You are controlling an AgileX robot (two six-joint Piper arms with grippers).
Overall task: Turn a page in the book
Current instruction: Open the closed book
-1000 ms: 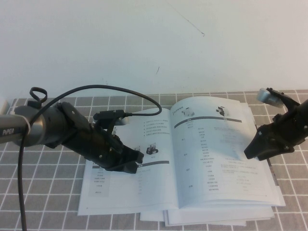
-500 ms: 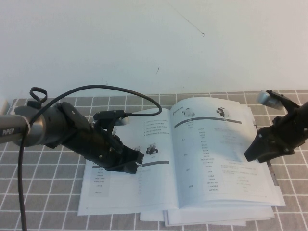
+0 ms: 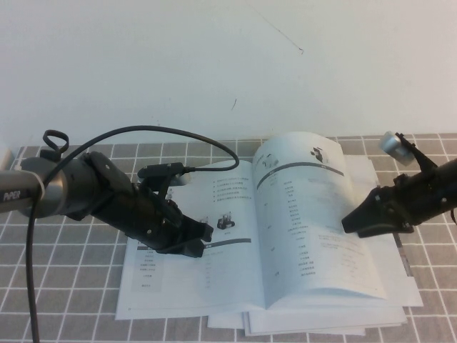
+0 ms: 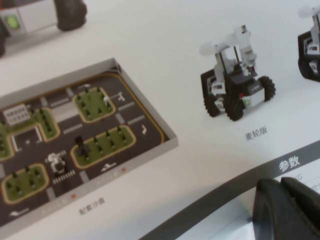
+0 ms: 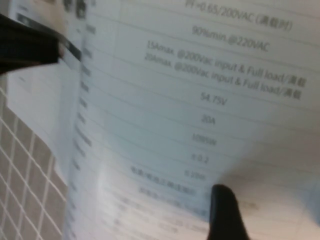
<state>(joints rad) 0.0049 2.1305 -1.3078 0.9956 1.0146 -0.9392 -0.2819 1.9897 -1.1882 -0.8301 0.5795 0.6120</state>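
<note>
The book [image 3: 214, 275] lies open on the grey tiled table. My left gripper [image 3: 202, 240] is shut and presses its tips on the left-hand leaf; in the left wrist view it [image 4: 289, 210] rests by a dark header band, near a small robot picture [image 4: 235, 92]. The page [image 3: 307, 207], white with a dark-headed table, is bowed up off the right half. My right gripper [image 3: 348, 223] is part open at its outer edge, held above the book. In the right wrist view one finger [image 5: 225, 215] lies against the page [image 5: 200, 100]; the other finger shows at the top left.
Plain white booklets [image 3: 321, 330] stick out under the book at the front. A black cable [image 3: 164, 132] loops from the left arm over the book's far left corner. A white wall [image 3: 214, 64] closes the back.
My right gripper has moved left and lifted the page's outer edge, so the page now bows upward. The left gripper has not moved.
</note>
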